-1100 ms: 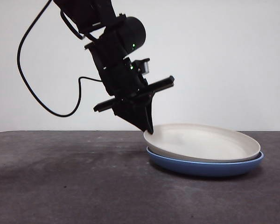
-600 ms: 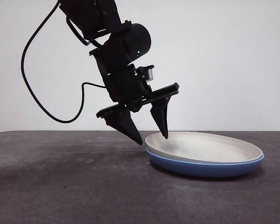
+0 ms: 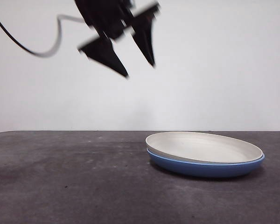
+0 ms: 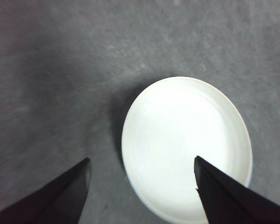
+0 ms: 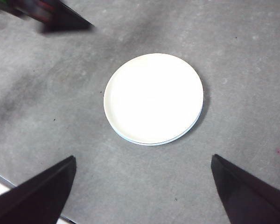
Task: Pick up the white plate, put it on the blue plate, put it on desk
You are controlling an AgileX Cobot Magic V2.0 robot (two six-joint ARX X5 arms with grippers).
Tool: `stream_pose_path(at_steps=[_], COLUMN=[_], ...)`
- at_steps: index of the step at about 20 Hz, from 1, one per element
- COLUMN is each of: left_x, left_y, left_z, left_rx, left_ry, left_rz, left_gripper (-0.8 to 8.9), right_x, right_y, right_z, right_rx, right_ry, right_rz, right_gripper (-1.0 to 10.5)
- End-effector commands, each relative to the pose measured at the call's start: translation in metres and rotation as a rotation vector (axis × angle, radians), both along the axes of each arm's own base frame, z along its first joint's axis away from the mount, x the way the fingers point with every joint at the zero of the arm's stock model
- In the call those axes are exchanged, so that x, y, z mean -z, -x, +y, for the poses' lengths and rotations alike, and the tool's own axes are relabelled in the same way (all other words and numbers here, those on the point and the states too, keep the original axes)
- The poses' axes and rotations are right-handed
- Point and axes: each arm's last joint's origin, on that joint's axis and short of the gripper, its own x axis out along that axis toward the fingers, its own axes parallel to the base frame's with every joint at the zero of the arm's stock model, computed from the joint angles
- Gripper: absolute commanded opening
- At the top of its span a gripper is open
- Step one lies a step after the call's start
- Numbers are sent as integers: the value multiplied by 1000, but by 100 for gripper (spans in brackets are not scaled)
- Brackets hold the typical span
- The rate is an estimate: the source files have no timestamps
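White plate point(image 3: 206, 146) lies nested inside the blue plate point(image 3: 205, 167), and the two together rest on the desk point(image 3: 65, 177). From the front view the cream rim sits slightly tilted, with the side toward the middle of the desk a little higher, and only a band of blue shows under it. From the right wrist view the white plate point(image 5: 153, 98) covers nearly all of the blue plate point(image 5: 196, 122) — just a thin blue edge is seen along one side. In the left wrist view only the white plate point(image 4: 186, 147) can be seen; the blue one is hidden under it.

The left gripper point(image 3: 139, 69) is high above the desk, over the spot just beside the raised edge of the white plate, and it touches nothing. Its two black jaws are spread apart with empty air between them, and they look blurred. The same gripper shows as a dark blurred tip point(image 5: 65, 21) in a corner of the right wrist view.

The right gripper point(image 5: 142, 175) hangs well above the plates and looks down on them at a slant — its jaws are spread wide and hold nothing.
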Motion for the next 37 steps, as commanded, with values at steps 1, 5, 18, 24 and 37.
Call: stream_pose_path(at_steps=[1,5,18,24,37], left_x=[-26,-45,-8,-9,-9], left_y=[11,39,146,147,147], left_z=[17,57,111,111,111], left_rx=[2,-21,325,325,329], left_ry=[0,-28,248,250,247], left_rz=[-38,-58,28,23,18], left_gripper=[358,349,342,342,342], right_x=[-4,-2,5,16,132], right_y=[-1,-9,-30,-35,-140], right_z=[0,1,4,4,18], right_rx=[4,12,19,32,153], right_ry=[-4,7,21,15,-65], right_rz=[-10,17,98,150,339], right_gripper=[464,464,464,463,415])
